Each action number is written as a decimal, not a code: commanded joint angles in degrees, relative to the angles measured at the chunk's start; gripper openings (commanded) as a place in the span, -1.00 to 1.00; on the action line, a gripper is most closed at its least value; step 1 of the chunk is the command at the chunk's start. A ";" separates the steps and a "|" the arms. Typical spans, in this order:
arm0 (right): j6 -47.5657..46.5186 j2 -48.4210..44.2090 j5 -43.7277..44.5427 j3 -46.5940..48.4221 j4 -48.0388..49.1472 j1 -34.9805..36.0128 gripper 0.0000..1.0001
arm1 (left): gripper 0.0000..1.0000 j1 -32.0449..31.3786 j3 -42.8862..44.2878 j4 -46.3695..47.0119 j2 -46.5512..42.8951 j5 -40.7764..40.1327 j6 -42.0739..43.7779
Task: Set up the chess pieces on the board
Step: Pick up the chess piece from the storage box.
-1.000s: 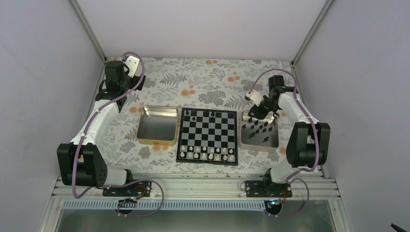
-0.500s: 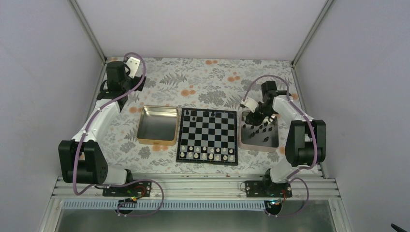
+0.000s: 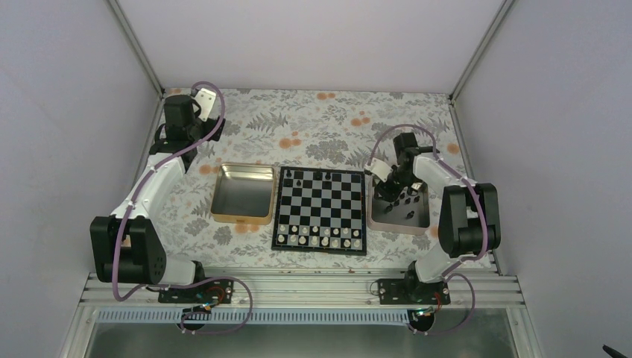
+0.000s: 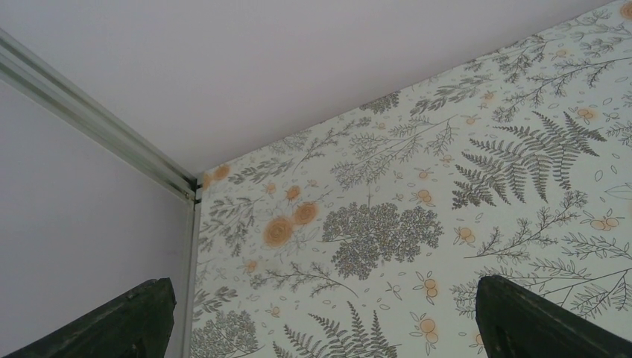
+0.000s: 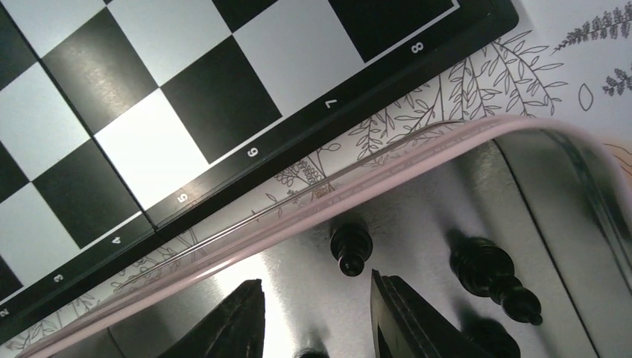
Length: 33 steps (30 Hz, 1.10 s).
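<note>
The board [image 3: 320, 211] lies square-on in the middle of the desk [image 3: 335, 123], its edges parallel to the desk's edges. Its numbered border faces the silver tray [image 3: 375, 216] just beside it on the right. A few black chess pieces [image 3: 298, 177] stand along the board's far row, and white pieces [image 3: 320, 236] fill the near rows. More black pieces sit in the silver tray. In the right wrist view one small piece [image 5: 350, 248] lies just ahead of the finger gap, and a taller one [image 5: 492, 277] has its long axis slanting toward the lower right. Both stand upright. The right arm reaches forward from its base, its wrist bent down, with the right pincer [image 5: 317, 282] low inside the tray, fingers apart and nothing between them. The left arm stretches toward the desk's far left corner, and the left pincer [image 4: 322, 287] is spread wide above bare cloth. A gold tray [image 3: 242, 218] lies just left of the board. The desk carries a fern-and-orange-flower cloth, and pale lilac walls [image 3: 313, 45] enclose it.
</note>
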 commanded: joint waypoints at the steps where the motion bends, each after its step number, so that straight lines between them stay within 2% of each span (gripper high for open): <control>1: 1.14 0.57 1.69 -1.01 3.07 0.67 -0.25 | 1.00 0.40 -0.66 1.18 -0.70 -0.83 0.19; 19: 1.13 5.57 1.88 0.67 5.90 0.82 -0.53 | 1.00 0.40 -1.15 1.48 -1.38 -0.96 0.45; 27: 1.56 3.04 1.34 1.53 4.63 0.85 -0.79 | 1.00 0.40 -1.28 1.62 -1.32 -1.07 0.45; 33: 2.13 -1.64 3.03 3.90 1.08 0.89 -0.82 | 1.00 0.39 -1.29 1.46 -1.55 -0.78 0.43</control>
